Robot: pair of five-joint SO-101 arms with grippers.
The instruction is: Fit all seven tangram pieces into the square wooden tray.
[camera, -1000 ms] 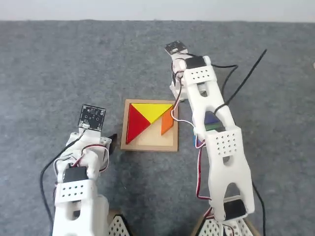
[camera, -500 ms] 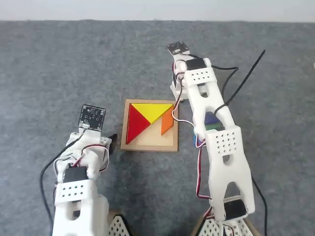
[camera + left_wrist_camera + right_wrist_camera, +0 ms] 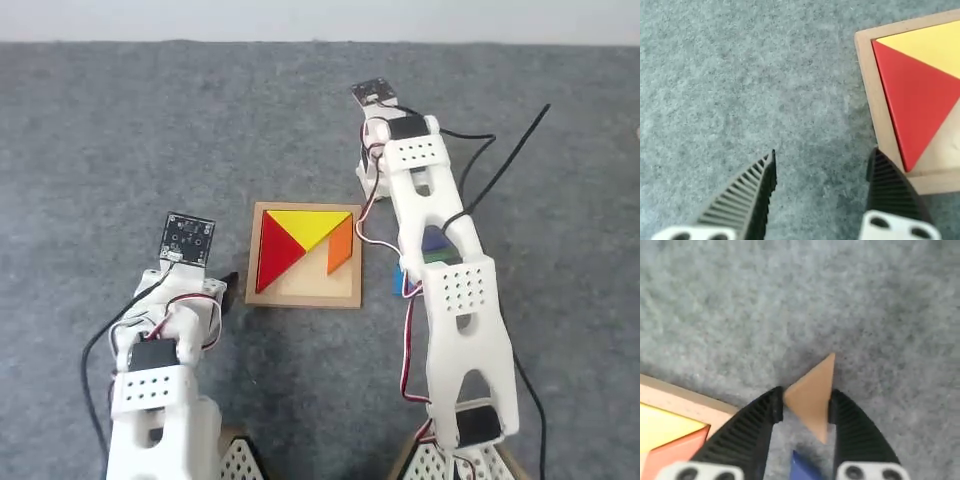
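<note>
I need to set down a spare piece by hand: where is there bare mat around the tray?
Bare mat: beyond the tray's far edge, on its left beyond the left arm, and off its near edge between the arm bases. Crowded: right of the tray, where the right arm hangs over loose pieces, blue, green and purple.
</note>
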